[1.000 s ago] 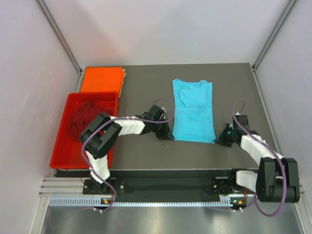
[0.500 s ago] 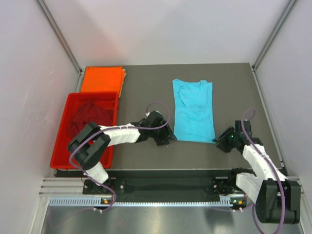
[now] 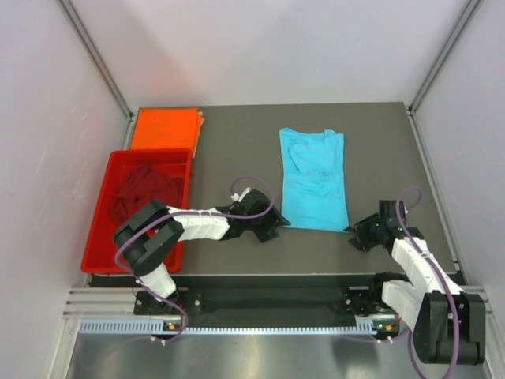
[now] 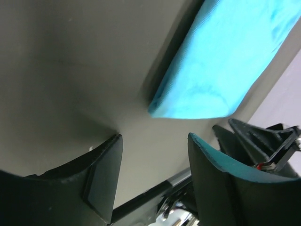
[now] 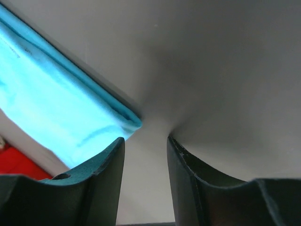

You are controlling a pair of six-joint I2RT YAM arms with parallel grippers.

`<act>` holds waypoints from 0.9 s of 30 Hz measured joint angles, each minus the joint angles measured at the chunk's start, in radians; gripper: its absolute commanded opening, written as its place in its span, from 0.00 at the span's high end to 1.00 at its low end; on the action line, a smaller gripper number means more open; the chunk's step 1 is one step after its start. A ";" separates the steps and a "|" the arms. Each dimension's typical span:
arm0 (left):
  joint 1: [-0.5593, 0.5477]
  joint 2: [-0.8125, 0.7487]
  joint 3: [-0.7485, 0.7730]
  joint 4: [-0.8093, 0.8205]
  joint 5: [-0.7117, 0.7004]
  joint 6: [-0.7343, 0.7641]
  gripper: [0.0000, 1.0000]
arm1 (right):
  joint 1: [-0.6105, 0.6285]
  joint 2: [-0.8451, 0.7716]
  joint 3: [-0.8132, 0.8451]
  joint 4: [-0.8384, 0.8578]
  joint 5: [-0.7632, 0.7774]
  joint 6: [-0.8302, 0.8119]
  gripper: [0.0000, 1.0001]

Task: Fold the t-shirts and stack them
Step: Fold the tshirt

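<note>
A turquoise-blue t-shirt lies folded lengthwise in the middle of the dark table; its near corners show in the wrist views. My left gripper sits just off its near left corner, open and empty. Just off the near right corner, my right gripper is open with nothing between its fingers. An orange t-shirt lies folded at the back left. A maroon t-shirt is bunched in the red tray.
The red plastic tray stands at the left edge of the table, just in front of the folded orange shirt. Pale walls close in the table on the left, back and right. A metal rail runs along the near edge.
Both grippers have let go of the blue shirt's near corners, opened and drawn back towards the near edge. The shirt lies as it did.
</note>
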 measured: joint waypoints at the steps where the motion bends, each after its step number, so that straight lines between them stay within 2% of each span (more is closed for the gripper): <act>1: 0.000 0.005 -0.002 0.011 -0.003 -0.015 0.37 | 0.000 0.006 -0.005 0.006 0.000 0.010 0.58; 8: 0.000 0.039 0.000 0.080 -0.033 -0.077 0.39 | 0.000 0.052 -0.010 0.097 0.002 0.039 0.59; 21: -0.001 0.053 0.015 0.057 -0.117 -0.096 0.57 | 0.000 0.086 -0.010 0.160 0.009 0.047 0.62; 27: -0.001 0.087 0.041 0.068 -0.117 -0.102 0.62 | 0.000 0.086 -0.010 0.163 0.018 0.047 0.63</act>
